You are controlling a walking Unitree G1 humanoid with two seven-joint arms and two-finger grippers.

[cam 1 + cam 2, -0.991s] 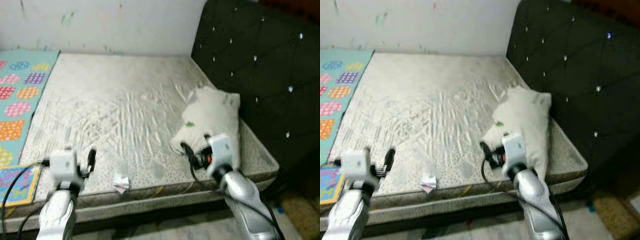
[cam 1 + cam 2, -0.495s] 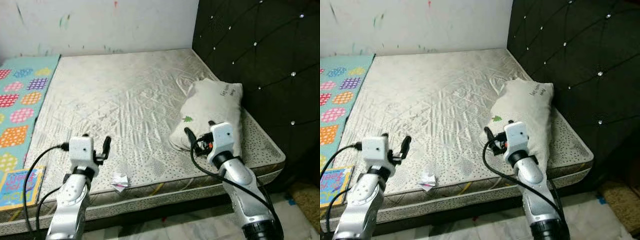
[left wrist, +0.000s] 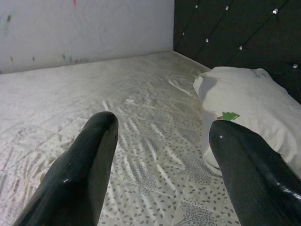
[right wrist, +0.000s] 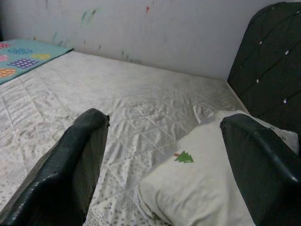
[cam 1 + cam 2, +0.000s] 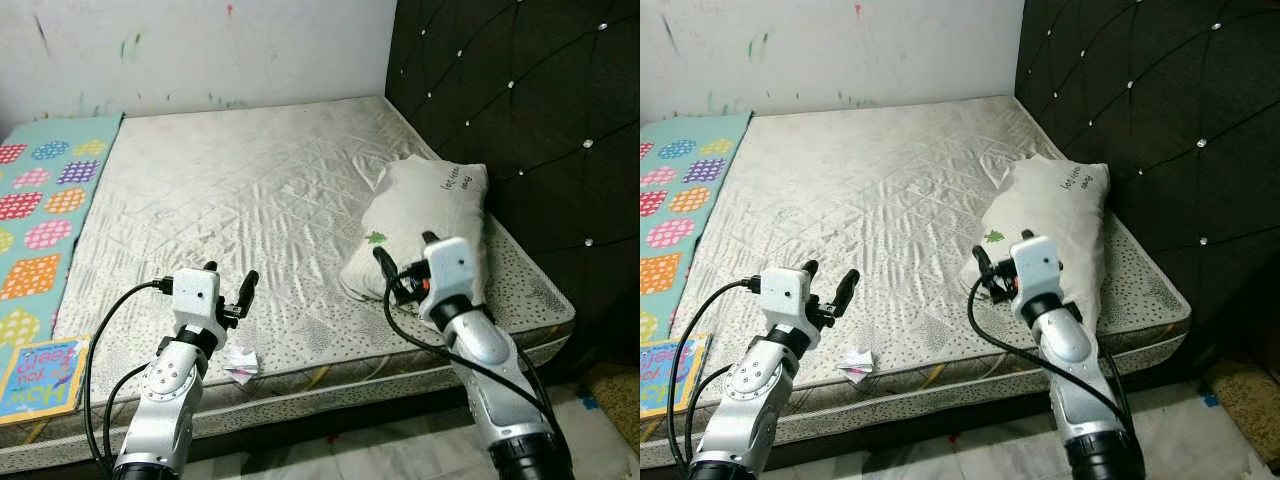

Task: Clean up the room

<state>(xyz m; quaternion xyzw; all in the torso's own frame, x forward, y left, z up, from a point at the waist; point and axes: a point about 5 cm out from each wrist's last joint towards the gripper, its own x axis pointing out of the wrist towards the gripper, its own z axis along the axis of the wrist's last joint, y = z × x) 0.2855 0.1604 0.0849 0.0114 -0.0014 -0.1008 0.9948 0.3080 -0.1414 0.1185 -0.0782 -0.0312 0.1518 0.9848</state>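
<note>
While both arms reach over the near edge of the bed, each pincer is spread wide and holds nothing.

The bare grey quilted mattress [image 5: 250, 200] has lots of open room in the middle. The left gripper [image 5: 228, 290] hangs above a small crumpled bit of paper [image 5: 240, 364] near the front edge. The right gripper [image 5: 403, 262] is just in front of the white pillow with a little green tree [image 5: 425, 215], which lies beside the black padded headboard [image 5: 520, 120]. The colourful spotted play mat [image 5: 45, 210] and a picture book [image 5: 40, 375] are cut off at the left side.
</note>
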